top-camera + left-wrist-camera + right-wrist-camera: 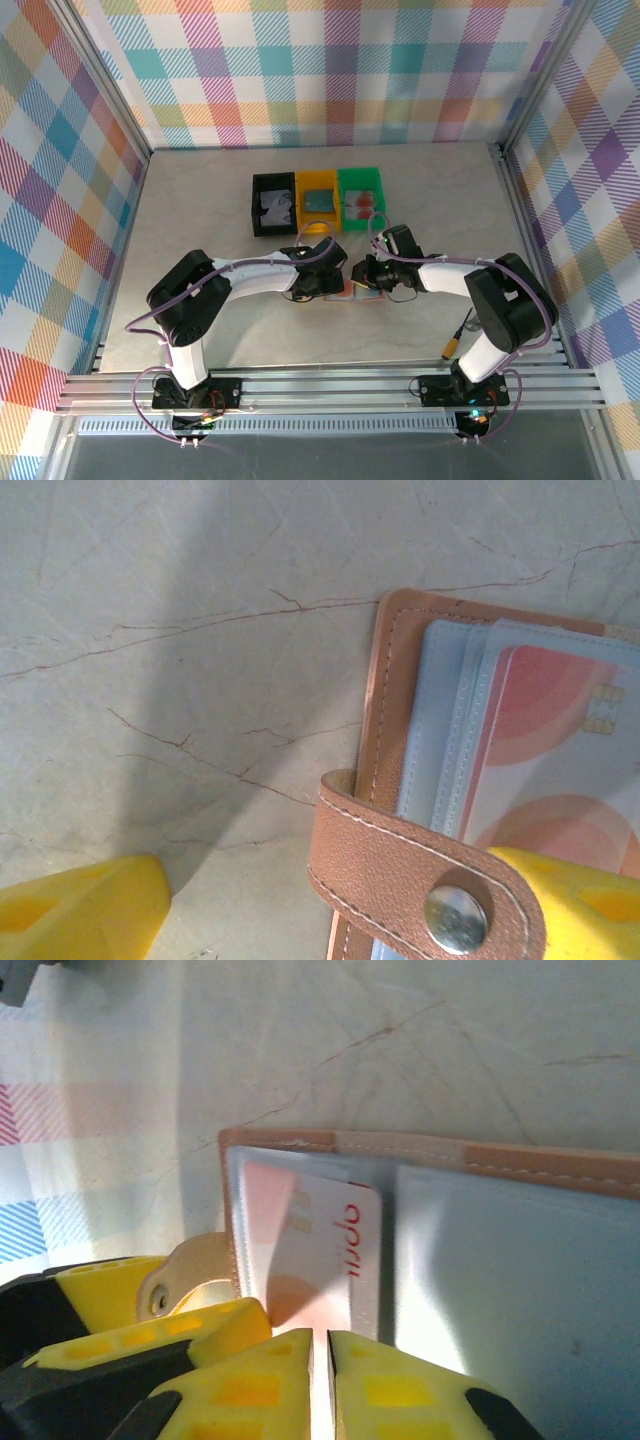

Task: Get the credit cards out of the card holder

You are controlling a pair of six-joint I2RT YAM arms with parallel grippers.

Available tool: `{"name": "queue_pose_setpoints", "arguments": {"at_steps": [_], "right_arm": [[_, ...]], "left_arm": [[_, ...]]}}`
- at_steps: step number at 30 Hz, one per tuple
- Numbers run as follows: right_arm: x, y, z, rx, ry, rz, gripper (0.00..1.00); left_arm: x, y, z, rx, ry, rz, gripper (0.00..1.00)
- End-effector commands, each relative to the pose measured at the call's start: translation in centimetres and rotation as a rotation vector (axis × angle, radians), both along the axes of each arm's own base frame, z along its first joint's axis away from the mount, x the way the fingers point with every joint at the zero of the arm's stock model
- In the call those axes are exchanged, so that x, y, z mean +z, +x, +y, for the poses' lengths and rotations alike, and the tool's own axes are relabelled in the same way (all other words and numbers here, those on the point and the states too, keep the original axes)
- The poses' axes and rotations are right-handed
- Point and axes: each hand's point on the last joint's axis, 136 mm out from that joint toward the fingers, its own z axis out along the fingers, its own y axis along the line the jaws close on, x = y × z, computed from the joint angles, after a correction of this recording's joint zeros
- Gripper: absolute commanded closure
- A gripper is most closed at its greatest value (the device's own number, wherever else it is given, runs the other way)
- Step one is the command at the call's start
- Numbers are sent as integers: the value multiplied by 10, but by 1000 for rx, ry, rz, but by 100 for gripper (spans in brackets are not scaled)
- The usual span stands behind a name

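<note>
Right gripper (321, 1360): jaws nearly closed, just a thin slit between the yellow fingers. The tips sit at the near edge of the credit card (315, 1250). Can't tell if anything is pinched in the slit.

The card is pale with red-orange round spots and a small chip. It lies flat in a grey-blue pocket of the card holder (520, 1165), with its printed end clear of the pocket edge. The holder is spread open and flat on the marbled table (150, 630), with two inner panels showing from the right wrist.

Left gripper (330, 870): jaws wide, holding nothing. One finger (580, 900) rests against the end of the holder's brown strap (390, 870), just beside the metal snap (455, 917). The other finger (80, 910) is over bare table, well apart from the holder. So the holder's strap corner lies between the left jaws. From above, the holder lies between the two grippers, near the middle of the table.

Counts:
- Grippers: 2
- Card holder: 1
- Card seen in the holder: 1
- Strap: 1
- Snap: 1

Beyond the grippers there are 3 bins side by side, touching:
- black bin (256, 208), with something pale grey inside
- yellow bin (317, 180), with something teal inside
- green bin (361, 175), with something reddish inside

All three contents are too small to tell what they are.
</note>
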Motion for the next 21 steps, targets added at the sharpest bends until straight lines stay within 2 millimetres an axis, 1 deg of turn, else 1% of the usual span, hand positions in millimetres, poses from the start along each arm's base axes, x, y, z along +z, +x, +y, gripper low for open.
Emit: {"name": "queue_pose_setpoints", "arguments": {"at_steps": [1,5,15,21], "right_arm": [[16,0,9,48,61,-69,86],[5,1,-5,3,-28,-55,81],[-7,1,-7,-8,-58,-10,80],[-8,2,-5,0,-52,-12,80]], "left_arm": [[-66,-58,2,-42,-13,284,16],[-67,-59,4,-42,-11,284,16],[-67,-59,3,-43,-13,286,17],[-68,-60,3,-44,-15,288,17]]}}
